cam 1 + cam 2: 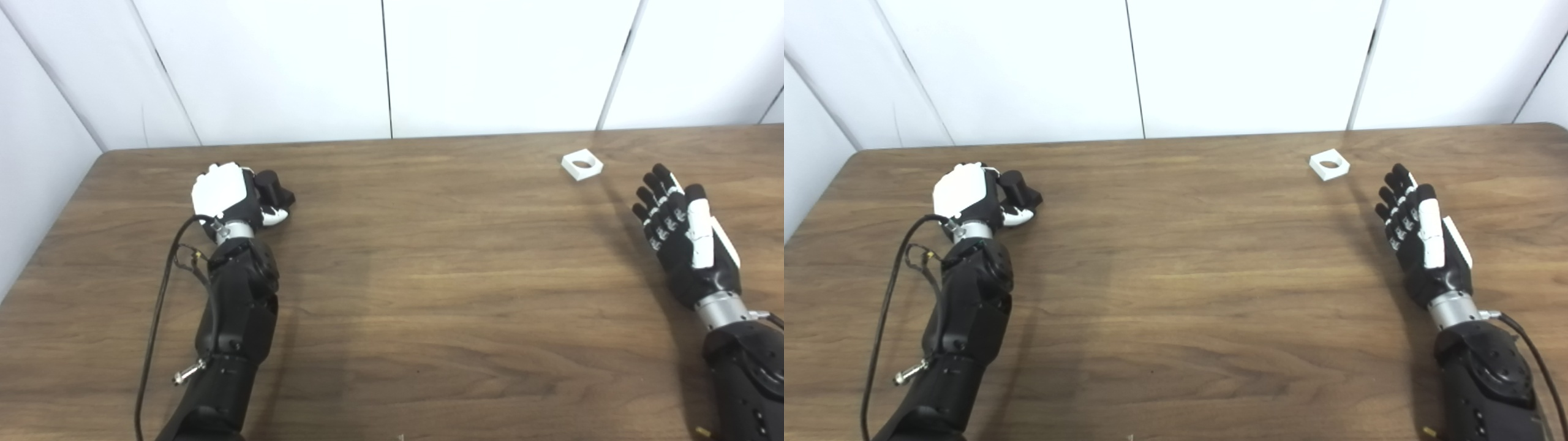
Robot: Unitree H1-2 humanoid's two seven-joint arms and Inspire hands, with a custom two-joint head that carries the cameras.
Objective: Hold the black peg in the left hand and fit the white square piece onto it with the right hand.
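White square piece (582,164) lies flat, so we bring our empty, straight-fingered right hand (685,236) forward and pinch its edges (hole unblocked), left hand (236,196) curled around the black peg (274,187).

Black arms, silver wrists, black-and-white left robot hand (229,195).

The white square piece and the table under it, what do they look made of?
The white square piece looks like matte plastic: flat even white, crisp edges, a clean round hole, no shine. The table looks like wood or wood-look laminate, brown with streaky grain and a faint sheen; which of the two cannot be told from here.
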